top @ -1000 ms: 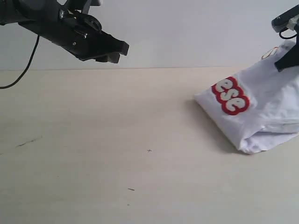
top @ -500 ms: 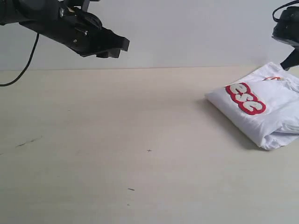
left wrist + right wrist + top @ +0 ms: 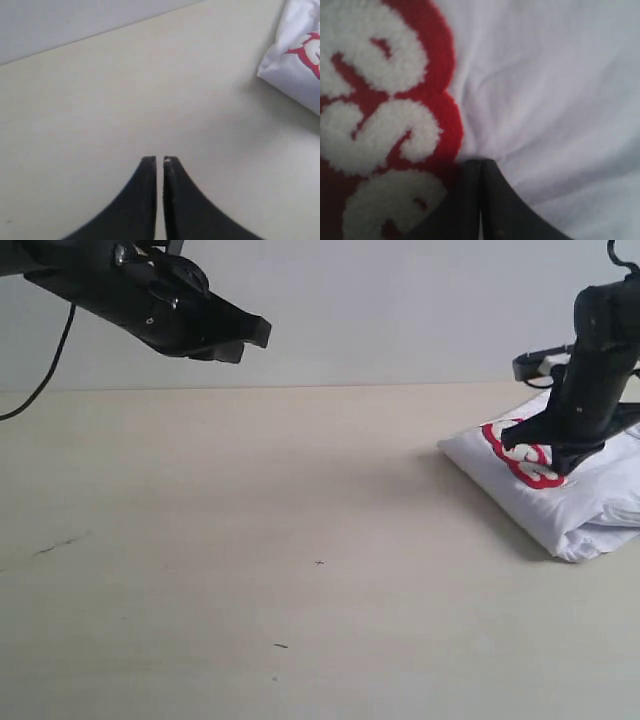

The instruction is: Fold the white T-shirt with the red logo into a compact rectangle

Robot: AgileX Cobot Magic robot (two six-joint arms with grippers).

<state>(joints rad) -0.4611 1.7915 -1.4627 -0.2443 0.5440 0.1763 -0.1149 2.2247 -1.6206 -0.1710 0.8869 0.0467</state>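
Right wrist view: right gripper fingers were together, tips touching white T-shirt beside red logo, at counter right edge. Left gripper fingers were together too; it hung above far-left corner.

Right gripper now down from above onto the red logo.

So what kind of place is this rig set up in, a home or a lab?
Most likely a lab or test bench rather than a home: a bare pale tabletop, a plain white wall behind it, and two black robot arms, one down on the white T-shirt.
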